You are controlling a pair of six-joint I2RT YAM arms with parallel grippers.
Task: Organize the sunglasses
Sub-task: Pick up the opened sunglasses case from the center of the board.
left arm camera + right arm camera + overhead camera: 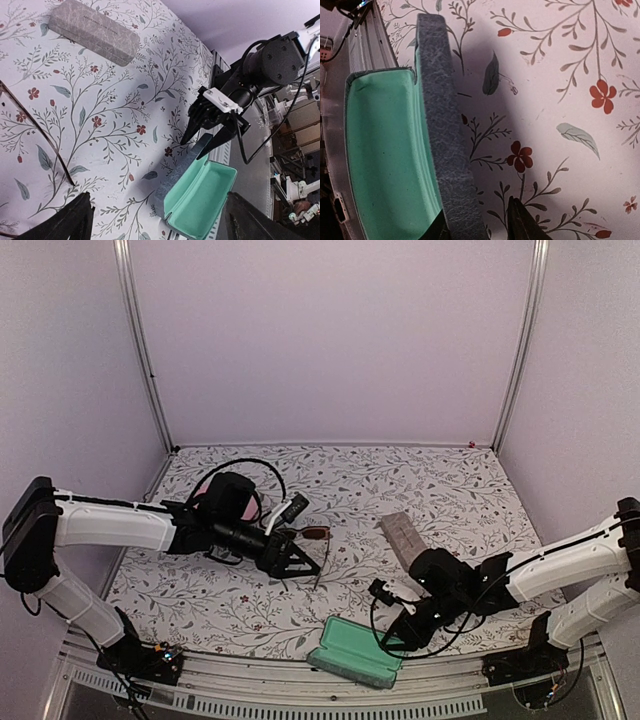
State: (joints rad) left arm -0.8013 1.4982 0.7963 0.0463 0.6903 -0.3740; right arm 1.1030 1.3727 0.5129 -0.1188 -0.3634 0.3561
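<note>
Reaching to mid-table with left gripper (300,570), jaws spread wide, nothing between them, nothing gripped. Just beside its tips: sunglasses (316,534) (thin dark frame, reddish-brown lenses), flat on the cloth, one thin temple trailing toward the near edge; touching a finger or not, cannot tell. Right gripper (194,149) low at the near right, jaws partly apart, straddling the raised blue-grey edge of the open case (355,652) (mint-green lining, nothing inside). Strip of cloth visible between that edge and one fingertip (520,222), so not clamped. Closed grey-brown case (405,538) further back, right of centre, well apart from the open one. Pink sliver (201,487) behind the left arm's wrist, mostly hidden, cannot say what. Floral tablecloth (450,490) over the table: white with grey-green sprigs and small red flowers. Metal rail (300,702) along the near edge, open case right by it. Plain pale lilac walls (330,340) on three sides, slim metal posts (140,350) at the back corners.
</note>
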